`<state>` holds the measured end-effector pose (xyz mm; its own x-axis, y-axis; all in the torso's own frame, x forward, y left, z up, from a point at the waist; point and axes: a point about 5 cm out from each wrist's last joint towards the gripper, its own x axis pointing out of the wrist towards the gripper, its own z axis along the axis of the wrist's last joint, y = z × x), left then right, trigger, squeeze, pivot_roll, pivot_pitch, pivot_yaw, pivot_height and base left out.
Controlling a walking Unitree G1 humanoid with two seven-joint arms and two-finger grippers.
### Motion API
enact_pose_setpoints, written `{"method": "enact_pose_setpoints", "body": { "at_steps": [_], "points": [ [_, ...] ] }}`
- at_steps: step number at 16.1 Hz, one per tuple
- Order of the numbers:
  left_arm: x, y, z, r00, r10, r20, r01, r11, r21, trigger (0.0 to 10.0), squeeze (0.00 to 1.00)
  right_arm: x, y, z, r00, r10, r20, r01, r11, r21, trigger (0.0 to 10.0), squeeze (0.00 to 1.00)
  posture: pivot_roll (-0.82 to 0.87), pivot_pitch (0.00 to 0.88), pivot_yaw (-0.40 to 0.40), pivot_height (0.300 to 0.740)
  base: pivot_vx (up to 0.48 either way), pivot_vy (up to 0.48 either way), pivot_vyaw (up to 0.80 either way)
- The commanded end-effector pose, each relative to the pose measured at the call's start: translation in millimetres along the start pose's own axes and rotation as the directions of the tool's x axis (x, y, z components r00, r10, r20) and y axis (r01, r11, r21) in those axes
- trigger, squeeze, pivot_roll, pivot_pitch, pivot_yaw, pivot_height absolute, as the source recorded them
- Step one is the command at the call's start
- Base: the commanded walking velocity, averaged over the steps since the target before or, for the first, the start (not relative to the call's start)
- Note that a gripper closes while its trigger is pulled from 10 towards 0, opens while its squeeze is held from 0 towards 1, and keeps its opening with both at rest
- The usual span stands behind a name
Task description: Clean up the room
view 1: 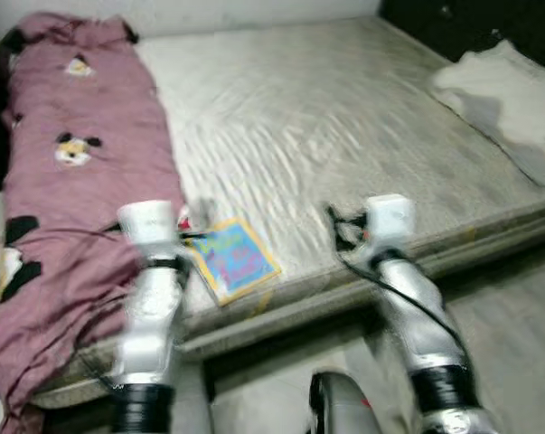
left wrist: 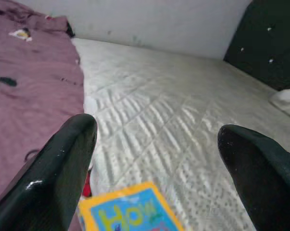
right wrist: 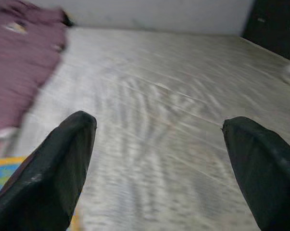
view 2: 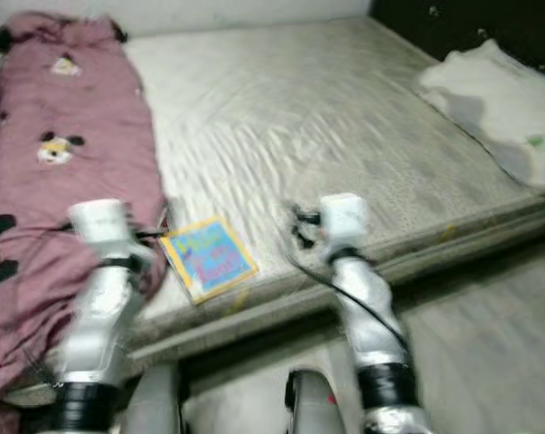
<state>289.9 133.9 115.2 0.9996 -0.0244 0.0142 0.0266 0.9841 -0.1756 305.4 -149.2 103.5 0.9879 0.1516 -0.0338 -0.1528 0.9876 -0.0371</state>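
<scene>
**Both claws spread wide over the near edge of the bed, book between them**

The left gripper [left wrist: 157,159] is released, its two black fingers [left wrist: 58,168] standing far apart with nothing between them. It is held above the near edge of the mattress [view 1: 344,117], just beside the book [view 1: 233,259], whose yellow border and blue cover with big letters show close under the fingers in the left wrist view. The right gripper [right wrist: 159,163] is also released, the fingers [right wrist: 53,163] wide apart and holding nothing. It is above the near edge of the mattress too, more to the right, and a corner of the book shows at the side of its wrist view.

The book lies flat on the mattress, close to the near edge, between the two silver arms and nearer to the left one. Its left side is just beside the pink blanket [view 1: 73,163], which has cartoon mouse pictures and covers the left edge of the bed from the far end to the near corner, where it hangs over. A small red thing shows between book and blanket; I cannot tell what it is.

At the right side of the bed lies a white pillow [view 1: 507,99], partly against the dark headboard [left wrist: 265,43]. The head views are a little blurred.
</scene>
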Motion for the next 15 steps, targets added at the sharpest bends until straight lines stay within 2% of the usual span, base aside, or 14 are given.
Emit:
{"method": "enact_pose_setpoints", "body": {
  "at_steps": [1, 4, 8, 13, 15],
  "points": [
    [-1.8, 12.5, -1.5, 0.999, 0.039, -0.009, -0.039, 0.999, 0.007, 10.0, 0.00, 4.3, 13.2, 5.3, 0.999, 0.034, 0.020, -0.034, 0.999, 0.012, 10.0, 0.00, 0.01, 0.055, -0.032, 0.625, 0.401, 0.000, 0.00],
    [-1.8, 13.1, -3.3, 0.999, 0.044, -0.020, -0.044, 0.999, 0.004, 10.0, 0.00, 4.4, 13.3, 5.1, 0.999, 0.032, 0.021, -0.032, 0.999, 0.017, 10.0, 0.00, 0.01, 0.054, -0.031, 0.625, 0.334, 0.000, 0.00],
    [-1.0, 12.7, -5.7, 0.998, 0.053, -0.040, -0.053, 0.999, 0.009, 10.0, 0.00, 4.6, 13.9, 4.6, 0.999, 0.042, 0.019, -0.042, 0.999, 0.005, 10.0, 0.00, 0.01, 0.054, -0.031, 0.625, 0.000, 0.000, 0.00],
    [-0.8, 12.6, -6.7, 0.997, 0.056, -0.043, -0.056, 0.998, 0.008, 10.0, 0.00, 4.7, 14.4, 3.3, 0.999, 0.048, 0.013, -0.048, 0.999, 0.001, 10.0, 0.00, 0.02, 0.044, -0.033, 0.625, 0.000, 0.000, 0.80],
    [-0.8, 12.1, -7.3, 0.997, 0.056, -0.046, -0.056, 0.998, 0.009, 10.0, 0.00, 4.4, 13.9, 1.7, 0.999, 0.043, 0.009, -0.043, 0.999, 0.019, 10.0, 0.00, 0.01, 0.041, -0.033, 0.625, 0.000, 0.000, 0.00]
  ]
}}
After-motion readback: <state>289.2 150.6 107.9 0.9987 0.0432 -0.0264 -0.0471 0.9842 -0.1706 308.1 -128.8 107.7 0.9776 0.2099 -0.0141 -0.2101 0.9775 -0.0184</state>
